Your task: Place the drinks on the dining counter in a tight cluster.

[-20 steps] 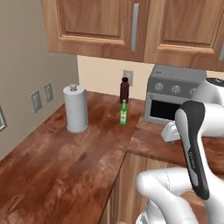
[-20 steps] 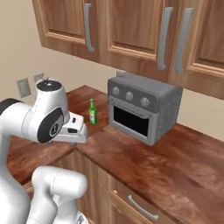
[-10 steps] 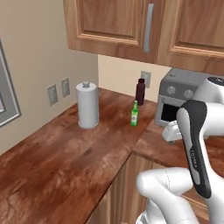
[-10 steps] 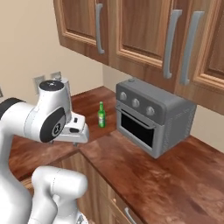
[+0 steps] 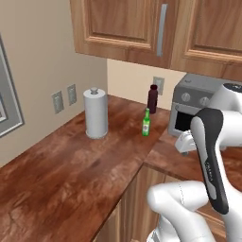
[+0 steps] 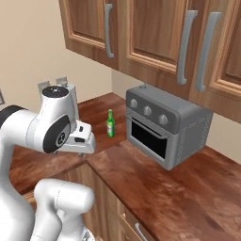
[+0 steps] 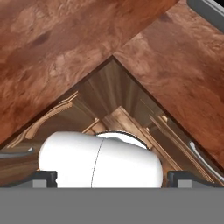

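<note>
In the left base view, a grey paper-towel roll (image 5: 96,114) stands on the brown worktop (image 5: 61,165) at about nine o'clock from the slim green bottle (image 5: 146,123). The dark maroon bottle (image 5: 152,99) stands near the green one at its twelve o'clock, by the back wall under a wall outlet (image 5: 158,86). The grey toaster oven (image 5: 193,108) sits at three o'clock from both bottles. The gripper (image 7: 112,178) hangs in front of the inner corner of the worktop, its fingertips (image 7: 43,178) spread wide apart and holding nothing.
</note>
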Robot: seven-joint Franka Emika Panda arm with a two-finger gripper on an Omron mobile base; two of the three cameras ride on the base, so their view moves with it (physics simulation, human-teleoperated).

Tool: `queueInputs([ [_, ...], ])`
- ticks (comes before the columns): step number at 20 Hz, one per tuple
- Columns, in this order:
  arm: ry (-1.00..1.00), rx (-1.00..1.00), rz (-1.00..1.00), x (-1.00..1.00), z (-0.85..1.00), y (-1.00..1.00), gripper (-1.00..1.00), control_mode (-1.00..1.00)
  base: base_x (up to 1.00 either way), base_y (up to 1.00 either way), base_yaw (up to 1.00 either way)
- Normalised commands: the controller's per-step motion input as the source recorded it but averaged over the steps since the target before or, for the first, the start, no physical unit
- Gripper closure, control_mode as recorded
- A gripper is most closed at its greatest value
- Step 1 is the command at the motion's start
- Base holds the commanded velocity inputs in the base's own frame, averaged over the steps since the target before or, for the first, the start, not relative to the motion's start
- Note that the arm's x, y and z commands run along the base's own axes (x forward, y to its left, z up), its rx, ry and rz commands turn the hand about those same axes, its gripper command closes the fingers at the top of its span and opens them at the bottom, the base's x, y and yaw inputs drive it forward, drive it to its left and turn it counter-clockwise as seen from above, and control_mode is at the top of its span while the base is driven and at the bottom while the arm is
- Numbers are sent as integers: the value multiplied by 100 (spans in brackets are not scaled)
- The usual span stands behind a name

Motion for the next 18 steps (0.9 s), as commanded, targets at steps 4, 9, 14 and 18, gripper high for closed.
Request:
queueInputs([
  [4,0,0,0,0,0,0,-100,100,0,0,0],
  [9,0,0,0,0,0,0,-100,100,5,11,-1],
  [14,16,-4,-3,73,8,45,-100,-100,0,0,0],
  [18,38,-19,-1,66,37,39,-100,-100,0,0,0],
])
